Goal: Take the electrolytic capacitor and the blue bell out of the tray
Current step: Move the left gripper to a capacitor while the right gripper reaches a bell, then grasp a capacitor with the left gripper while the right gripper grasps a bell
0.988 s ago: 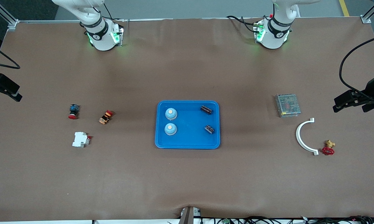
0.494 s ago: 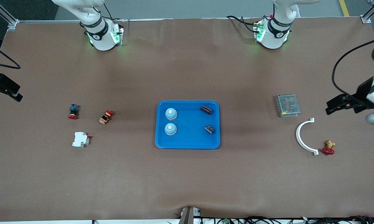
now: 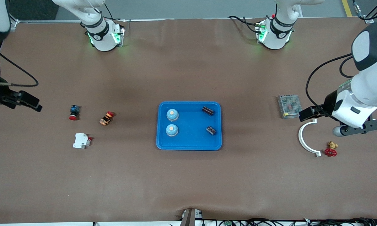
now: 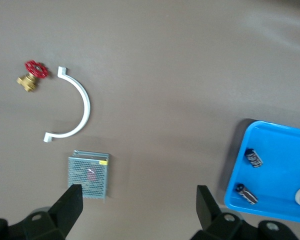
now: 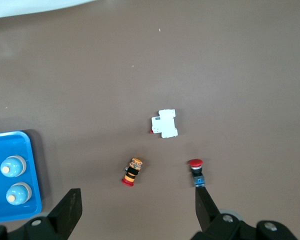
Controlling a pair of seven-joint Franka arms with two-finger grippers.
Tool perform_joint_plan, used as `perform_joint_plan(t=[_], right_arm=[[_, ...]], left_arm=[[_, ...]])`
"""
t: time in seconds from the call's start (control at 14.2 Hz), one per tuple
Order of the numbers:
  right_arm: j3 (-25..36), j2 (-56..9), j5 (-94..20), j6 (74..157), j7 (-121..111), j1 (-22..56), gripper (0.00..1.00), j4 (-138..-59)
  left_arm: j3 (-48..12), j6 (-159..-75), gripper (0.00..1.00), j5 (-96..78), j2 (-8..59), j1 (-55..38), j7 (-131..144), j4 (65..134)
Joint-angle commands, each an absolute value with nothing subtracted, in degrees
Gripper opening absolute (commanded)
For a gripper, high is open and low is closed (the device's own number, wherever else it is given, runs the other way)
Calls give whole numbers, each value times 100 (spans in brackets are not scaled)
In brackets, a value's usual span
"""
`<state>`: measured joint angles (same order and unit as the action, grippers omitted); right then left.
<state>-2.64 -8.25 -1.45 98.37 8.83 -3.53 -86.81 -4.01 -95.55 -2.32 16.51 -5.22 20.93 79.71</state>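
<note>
A blue tray (image 3: 190, 142) lies mid-table. In it stand two pale blue bells (image 3: 172, 115) (image 3: 171, 130), on the side toward the right arm's end. Two dark capacitors (image 3: 207, 110) (image 3: 211, 130) lie in it toward the left arm's end. My left gripper (image 3: 307, 113) (image 4: 138, 192) hangs open and empty over the table beside the mesh box, well apart from the tray. The left wrist view also shows the capacitors (image 4: 253, 157). My right gripper (image 3: 29, 103) (image 5: 137, 196) is open and empty over the table near the red-capped buttons. The right wrist view also shows the bells (image 5: 13, 166).
Toward the left arm's end lie a metal mesh box (image 3: 289, 106), a white curved bracket (image 3: 306, 138) and a red-handled brass valve (image 3: 331, 150). Toward the right arm's end lie a blue button (image 3: 73, 112), an orange-black button (image 3: 106, 118) and a white breaker (image 3: 81, 141).
Both arms have swung in from the table's ends. The left gripper has come in beside the mesh box and the right gripper toward the buttons. Nothing on the table has moved.
</note>
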Motion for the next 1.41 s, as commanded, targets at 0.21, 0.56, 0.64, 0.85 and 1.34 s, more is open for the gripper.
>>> perform_joint_plan(t=[0.21,0.56,0.64,0.85,1.34], right_arm=[[-264,-1037,-159,10590,1143,-229,100,-9245],[-264,-1020,-132,10652,1711,43,100,-9448],[-264,-1020,-141,10696,1879,96,100,-9500],[-272,-1046,-193,10784,2170,421,100,-9632],[-272,-1204,-149,11450,3672,1344,100,-10343]], left_arm=[[-703,-9554,100,-264,1994,-1009,3706,7954],[-712,-10158,100,-307,2416,-1485,5454,7937],[-712,-10317,100,-308,2521,-1546,5910,7928],[-686,-10880,100,-246,2881,-1968,7037,7937],[-650,-11733,100,378,3726,-2671,8806,7937]])
